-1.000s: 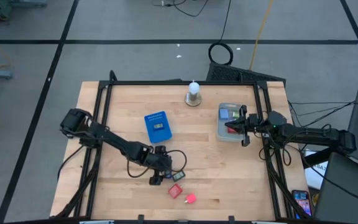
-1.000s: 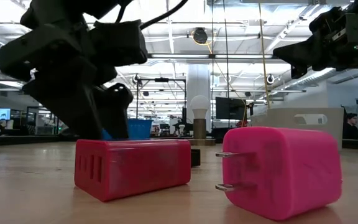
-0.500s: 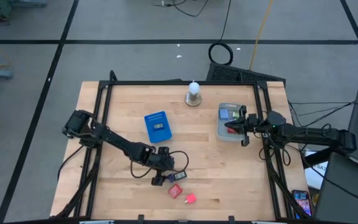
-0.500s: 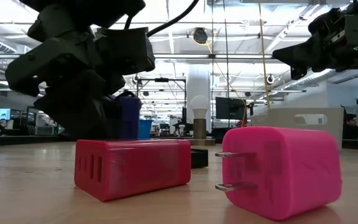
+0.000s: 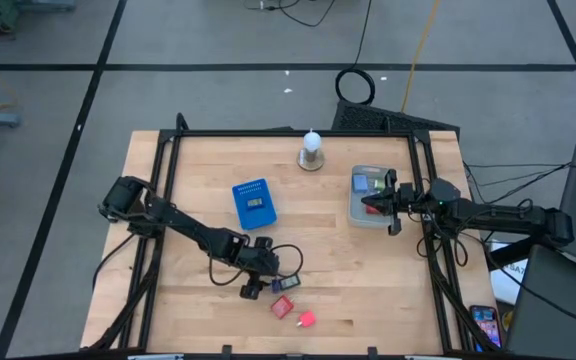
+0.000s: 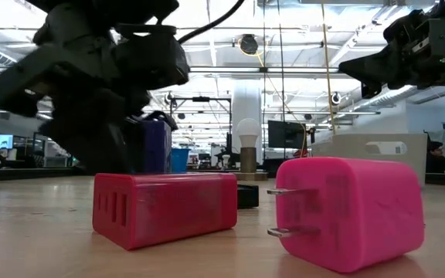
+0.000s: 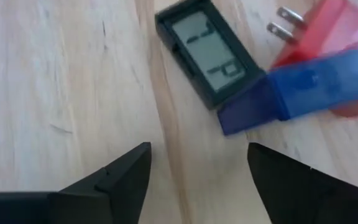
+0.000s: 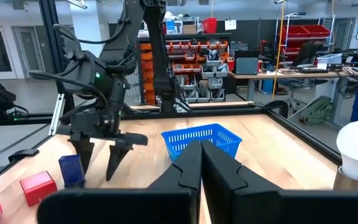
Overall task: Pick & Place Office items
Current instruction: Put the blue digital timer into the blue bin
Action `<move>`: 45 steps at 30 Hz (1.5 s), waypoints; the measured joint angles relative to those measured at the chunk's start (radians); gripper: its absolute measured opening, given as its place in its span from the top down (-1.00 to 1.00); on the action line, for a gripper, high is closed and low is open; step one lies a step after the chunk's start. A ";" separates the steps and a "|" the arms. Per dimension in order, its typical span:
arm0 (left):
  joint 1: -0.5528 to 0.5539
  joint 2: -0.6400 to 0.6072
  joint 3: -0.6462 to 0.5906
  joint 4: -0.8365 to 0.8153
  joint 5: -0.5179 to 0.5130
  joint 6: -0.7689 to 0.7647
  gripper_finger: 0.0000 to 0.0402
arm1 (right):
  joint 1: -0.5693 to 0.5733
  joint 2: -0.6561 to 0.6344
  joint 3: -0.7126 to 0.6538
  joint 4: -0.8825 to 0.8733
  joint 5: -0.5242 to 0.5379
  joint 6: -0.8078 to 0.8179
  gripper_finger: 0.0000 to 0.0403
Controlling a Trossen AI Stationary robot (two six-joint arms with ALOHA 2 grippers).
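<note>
Two tools: left tool (image 5: 259, 279) gapes empty over lower-centre tabletop (image 5: 368, 280); right tool (image 5: 375, 204) closed, empty, right edge

overhead lights bright | low view bg glare | left-wrist blurry

A pale wood table (image 5: 368, 290) in a black frame (image 5: 288, 132) stands on a grey floor (image 5: 168, 60) crossed by dark lines, with a coiled cable (image 5: 356, 86) behind it. Beyond the table lies a bright workshop: ceiling lights (image 6: 230, 15), a white column (image 6: 246, 100), shelves with red bins (image 8: 194, 53), desks (image 8: 278, 73) and monitors (image 6: 286, 133)
</note>
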 joint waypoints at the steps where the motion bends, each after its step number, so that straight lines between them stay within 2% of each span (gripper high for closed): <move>1: -0.001 -0.011 -0.001 -0.013 0.000 -0.003 -0.37 | 0.000 0.000 0.000 0.000 0.000 0.000 1.00; 5: -0.004 -0.091 -0.001 -0.059 0.022 -0.039 -0.56 | 0.000 0.001 0.000 -0.002 0.000 0.000 1.00; 9: -0.027 -0.164 -0.001 -0.032 0.045 -0.146 -0.76 | 0.000 0.003 0.000 -0.003 0.000 0.000 1.00; 14: -0.072 -0.179 0.000 0.029 -0.010 -0.302 -0.91 | 0.000 0.004 0.000 0.000 -0.001 0.000 1.00; 17: -0.086 -0.167 0.000 0.019 -0.089 -0.386 -0.93 | 0.000 0.004 0.000 0.000 -0.001 0.000 1.00; 22: -0.089 -0.160 0.000 0.019 -0.135 -0.452 -0.93 | 0.000 0.004 0.000 0.000 -0.001 0.010 1.00; 32: -0.105 -0.074 0.003 0.049 -0.132 -0.414 -0.93 | 0.000 0.004 0.000 0.006 0.001 0.006 1.00; 37: -0.097 -0.021 0.063 0.041 -0.117 -0.367 -0.93 | 0.000 0.005 0.000 0.006 0.001 0.014 1.00; 45: -0.077 0.009 0.112 -0.052 -0.084 -0.358 -0.86 | 0.000 0.012 0.000 0.001 0.000 0.015 1.00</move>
